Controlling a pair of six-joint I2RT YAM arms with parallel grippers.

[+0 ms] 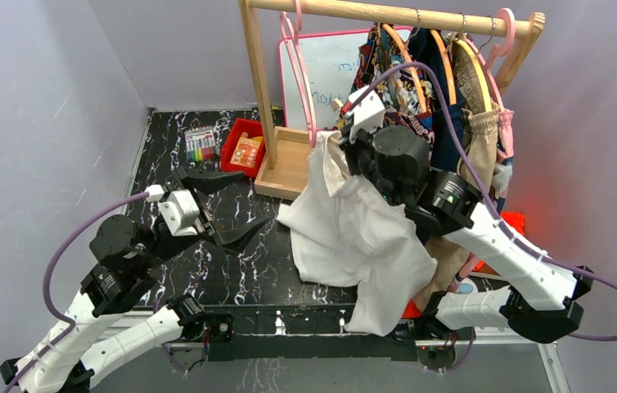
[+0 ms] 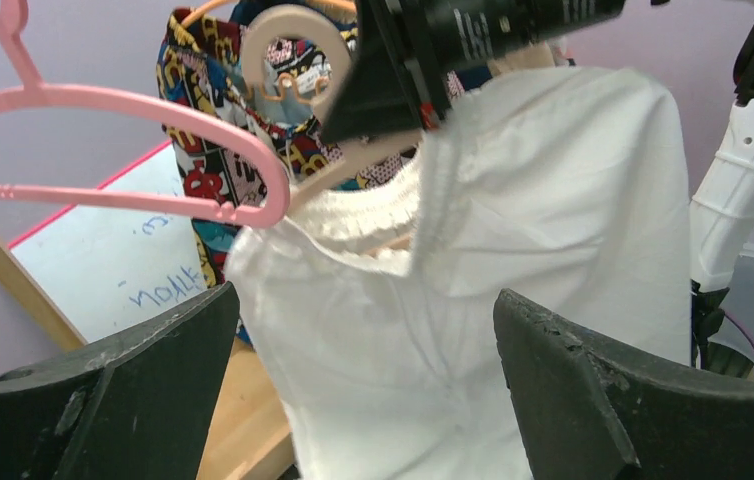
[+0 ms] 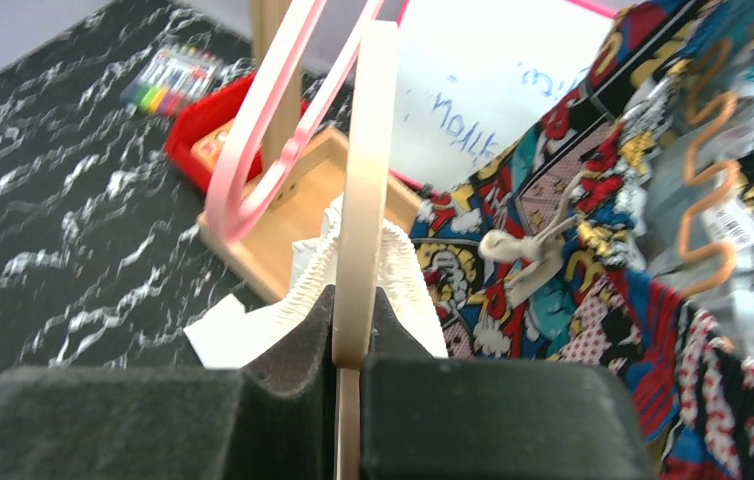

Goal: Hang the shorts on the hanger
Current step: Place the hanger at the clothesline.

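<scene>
1. From above: the white shorts (image 1: 354,237) hang just in front of the wooden rack (image 1: 260,82).
   - Their waist is up by the rack's foot. Their legs drop down and away from the rack, over the tabletop (image 1: 207,270).
   - So their long way runs top to bottom, leaning away from the rack.
   - The right hand (image 1: 353,135) is at the waist, close to the rack.
   - The left hand (image 1: 227,205) is well away from the rack. It is spread wide and holds nothing.

2. From the left wrist: the gathered waist is folded over one arm of the cream hanger (image 2: 293,30).
   - The hanger's fat hook points up, on the rack side of the shorts.
   - Its arm slopes down under the cloth.
   - A pink hanger (image 2: 153,110) is beside it, nearer the rack. The two may be touching, but I cannot tell.
   - I think the draping step is nearly done.

3. From the right wrist: the right hand is pressed together, pinching the hanger by its thin edge.
   - We see the hanger edge-on. It stands up straight and reaches toward the rack.
   - The frilly waist sits just behind the fingers.
   - I think the next move needs a steady, level hold so the cloth cannot slide off.
   - The free hand could tug the waist flat along the hanger, keeping clear of the pink one by the rack.
</scene>
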